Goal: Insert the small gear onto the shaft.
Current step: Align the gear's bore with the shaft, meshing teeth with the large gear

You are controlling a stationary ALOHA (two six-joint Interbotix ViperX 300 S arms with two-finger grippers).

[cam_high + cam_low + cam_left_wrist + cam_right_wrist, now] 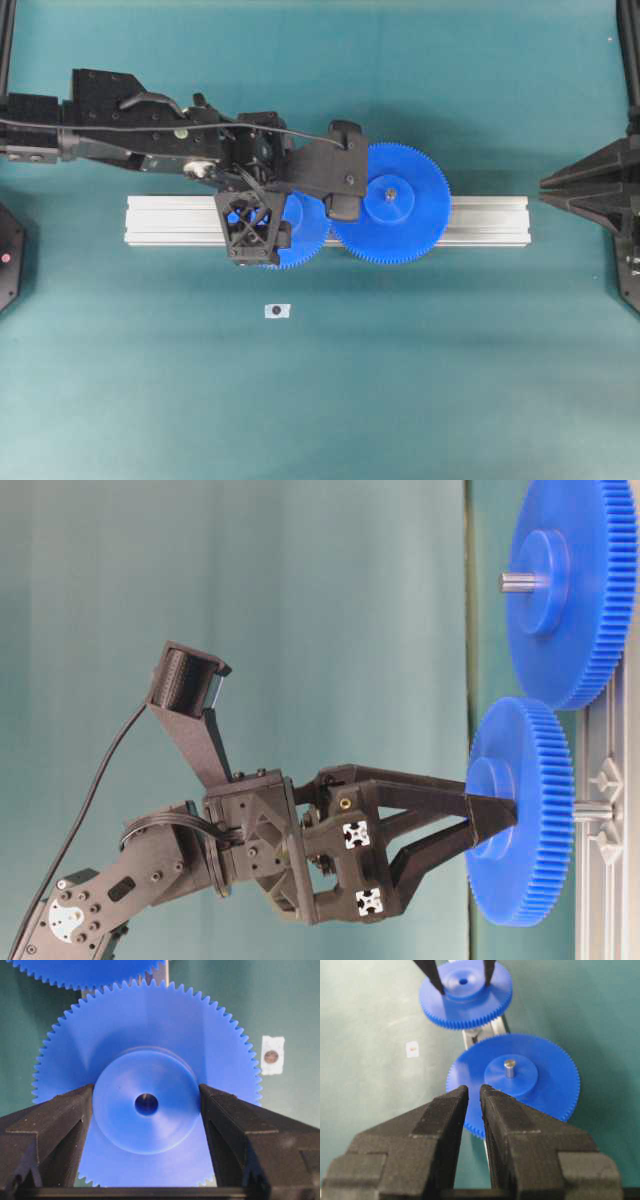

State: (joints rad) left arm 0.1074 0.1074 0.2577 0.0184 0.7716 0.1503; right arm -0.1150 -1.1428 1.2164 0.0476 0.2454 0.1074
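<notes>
The small gear [146, 1105], its hub flanked by the spread fingers of the left gripper [146, 1110] (contact could not be confirmed), was seen on the shaft [592, 810] but not seated down; the right gripper [474, 1091] was held nearly closed, empty.

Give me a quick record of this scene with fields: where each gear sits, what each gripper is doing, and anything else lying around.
small gear: on the shaft, which shows between gear and aluminium bar
left gripper: fingers either side of the small gear's hub; clamped or released, cannot tell
right gripper: off to the side, nearly closed, holding nothing
large gear: on its own pin on the bar, beside the small gear
other: small white tag apart from the bar
</notes>
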